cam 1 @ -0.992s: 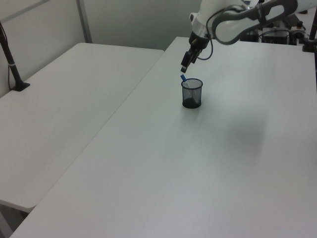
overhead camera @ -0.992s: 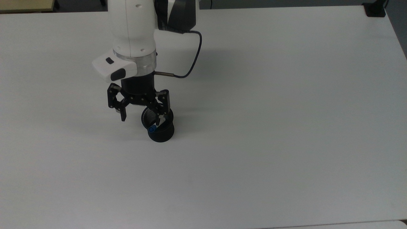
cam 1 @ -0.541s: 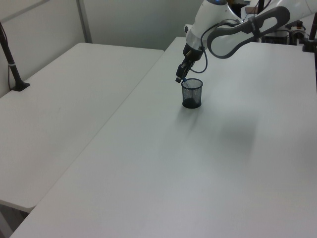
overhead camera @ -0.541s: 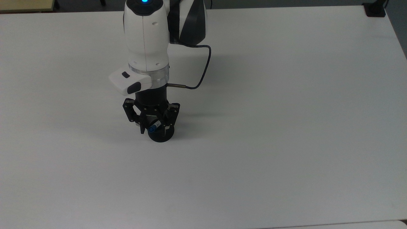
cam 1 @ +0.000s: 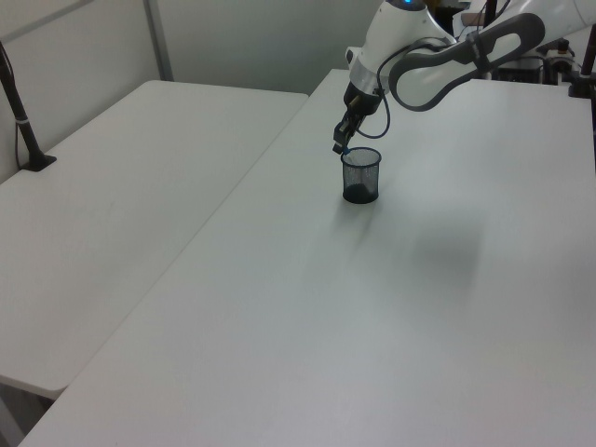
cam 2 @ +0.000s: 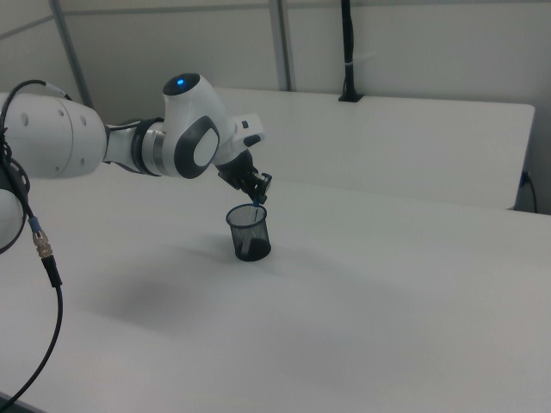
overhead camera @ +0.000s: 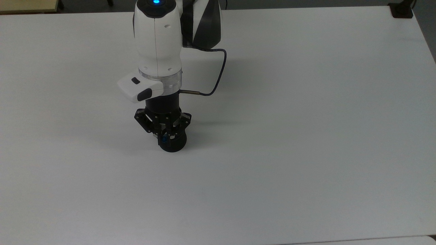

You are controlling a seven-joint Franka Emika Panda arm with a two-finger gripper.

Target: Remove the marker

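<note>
— On the white table (overhead camera: 306,136), what's in the black mesh cup (cam 1: 361,177)?
— A marker (overhead camera: 164,138), its blue tip above the rim, pinched between the narrow fingers of the gripper (overhead camera: 165,135).

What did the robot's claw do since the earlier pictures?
The gripper slid toward the top view's right, over the black mesh cup, and its open fingers closed on the marker's blue top. The cup stayed put on the white table, marker still inside.

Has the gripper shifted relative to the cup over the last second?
Yes. The gripper moved toward the top view's right, over the cup, closing on the marker.
</note>
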